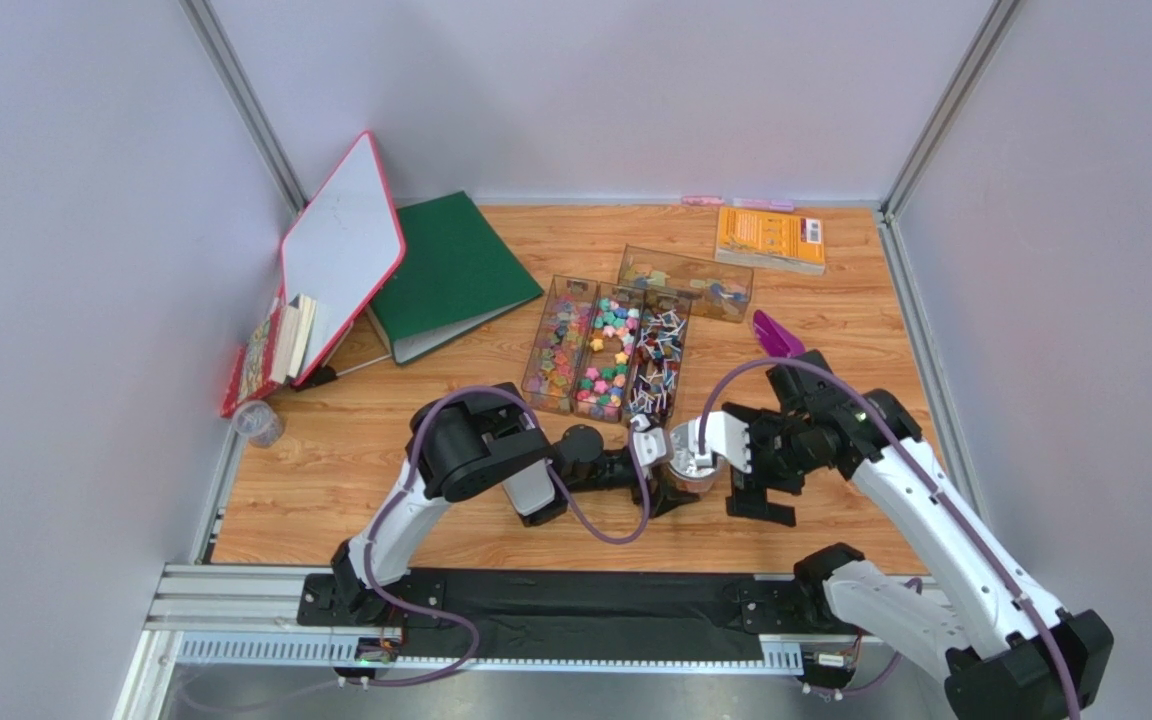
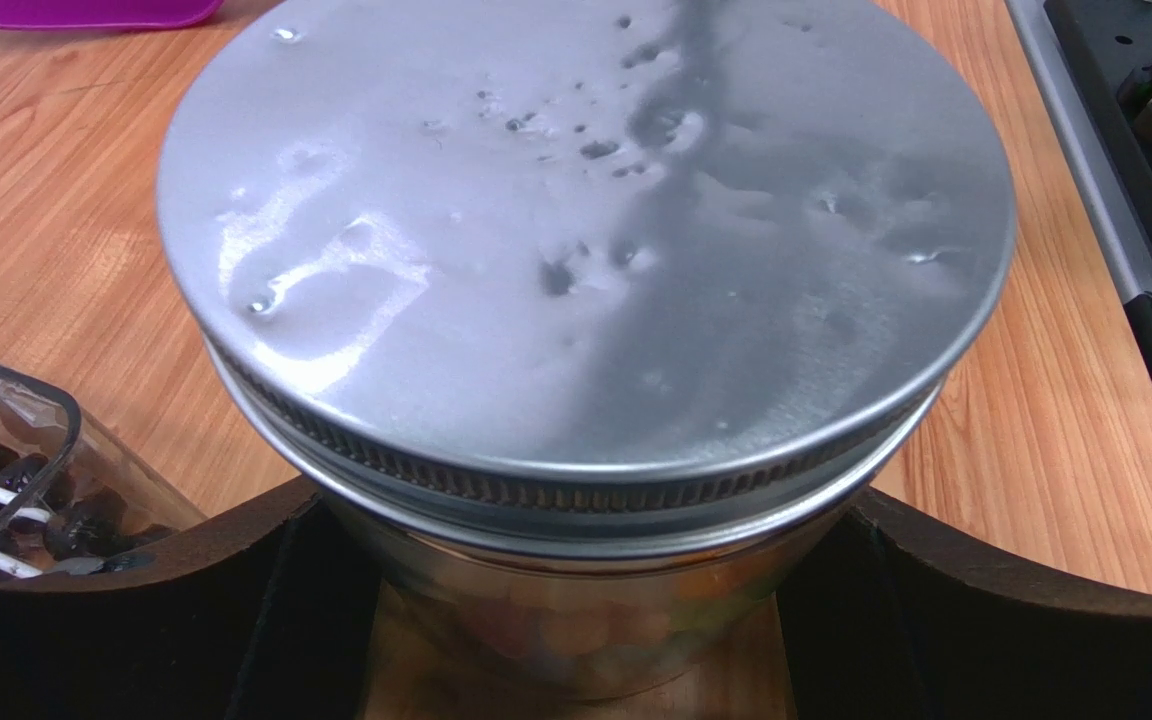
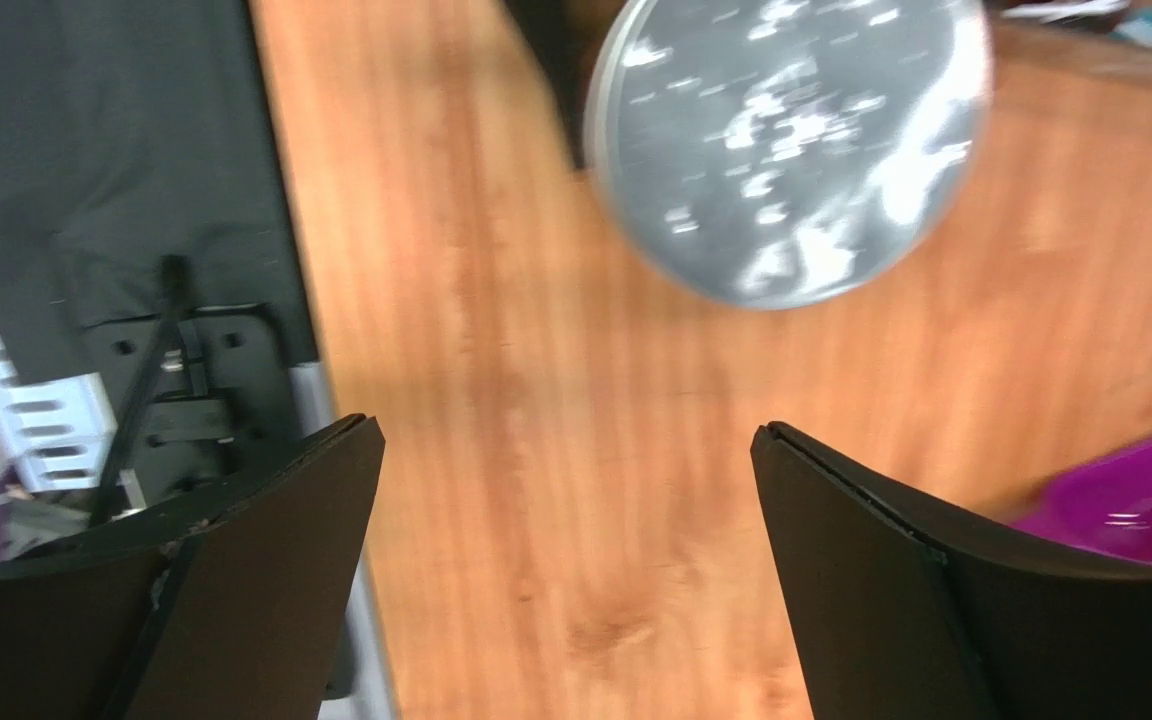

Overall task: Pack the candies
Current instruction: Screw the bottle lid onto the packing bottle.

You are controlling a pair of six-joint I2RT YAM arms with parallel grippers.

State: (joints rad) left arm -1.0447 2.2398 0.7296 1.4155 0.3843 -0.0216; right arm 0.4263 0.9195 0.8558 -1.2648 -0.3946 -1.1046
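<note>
The left hand point(image 1: 669, 453) reaches across the near middle of the table point(image 1: 327, 465) and clasps a glass jar point(image 2: 582, 300). Its two dark fingers point(image 2: 132, 630) are pressed against the sides of the jar's body, just under the dented silver lid point(image 1: 695, 465). The jar stands upright on the wood. Through its glass wall, low between the fingers, a blurred mass of coloured candies point(image 2: 597, 630) shows, so some of the sweets sit right inside this hand's grip. The rest of the candies lie in clear trays point(image 1: 543, 323) set side by side on the far side of the jar, near the middle of the table and beyond both hands: pink, yellow and green sweets in two of them, dark ones on white sticks in the third. The corner of that third tray shows just to the left of the left hand in its wrist view. The right hand point(image 3: 564, 432) sits beside the jar on its right, fingers spread wide with nothing between them but bare wood. In its own view the jar lid lies ahead of the fingertips, apart from them. A purple scoop point(image 3: 1138, 503) lies on the table near the right finger. A green binder point(image 1: 455, 270), a whiteboard point(image 1: 339, 248) and an orange book point(image 1: 770, 237) rest along the far edge.
</note>
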